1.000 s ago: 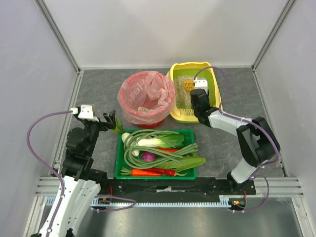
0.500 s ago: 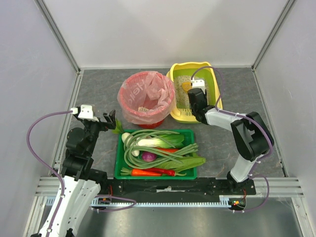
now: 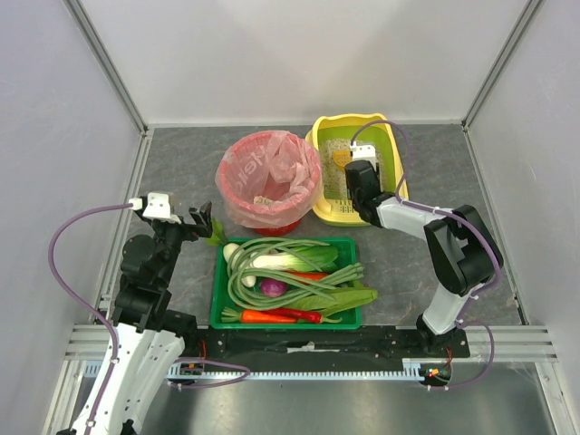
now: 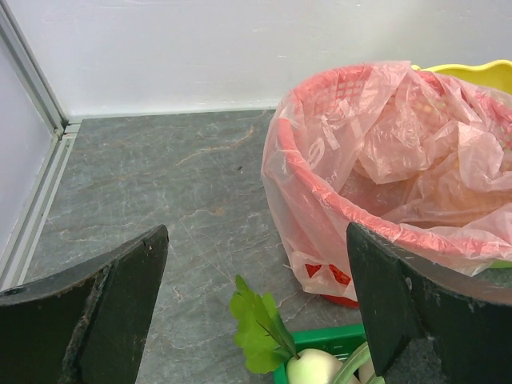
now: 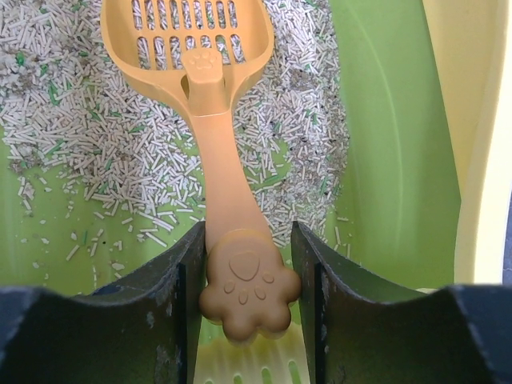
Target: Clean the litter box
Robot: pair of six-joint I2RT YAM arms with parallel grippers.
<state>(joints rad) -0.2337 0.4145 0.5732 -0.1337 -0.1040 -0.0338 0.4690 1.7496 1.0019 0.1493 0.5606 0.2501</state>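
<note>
Left fingers [image 4: 120,308] are hanging spread wide, empty, near the red bin [image 4: 336,200]. Farther back, right fingers [image 5: 160,308] are pinching the scoop [image 5: 210,96] handle, its head lying on litter inside the litter box [image 3: 381,120], just right of the surface's middle. Sifting is seemingly under way, with some waste already in the bin.

We're in a robot lab cell: white walls [image 3: 299,54] on aluminium rails [image 3: 108,63] box in a grey surface [image 3: 181,163], two arms [image 3: 458,258] bolted to a frame [image 3: 526,344] at its near edge, litter box [image 3: 347,119] and vegetable tray [image 3: 217,299] on it.
</note>
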